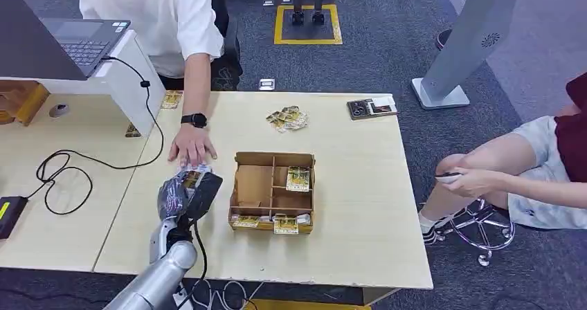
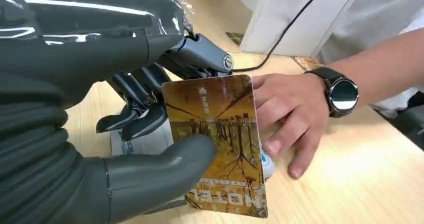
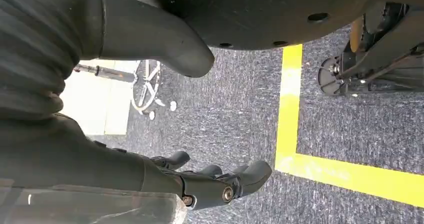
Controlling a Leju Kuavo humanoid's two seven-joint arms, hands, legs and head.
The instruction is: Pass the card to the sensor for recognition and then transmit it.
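My left hand (image 1: 188, 192) hovers over the wooden table, left of the card box, and holds a golden hotel card (image 2: 220, 144) between thumb and fingers. In the head view the card (image 1: 191, 178) peeks out above the hand. A person's hand (image 1: 192, 146) with a black watch rests flat on the table right beside the card, its fingers (image 2: 285, 129) almost touching it. My right hand (image 3: 215, 181) hangs over the grey carpet with fingers apart, holding nothing.
A cardboard divider box (image 1: 272, 191) with several cards stands right of my left hand. Loose cards (image 1: 287, 118) lie further back, a dark phone (image 1: 372, 107) at the far edge. A laptop (image 1: 79, 40) and a black cable (image 1: 62, 168) occupy the left table. A seated person (image 1: 526, 171) is at right.
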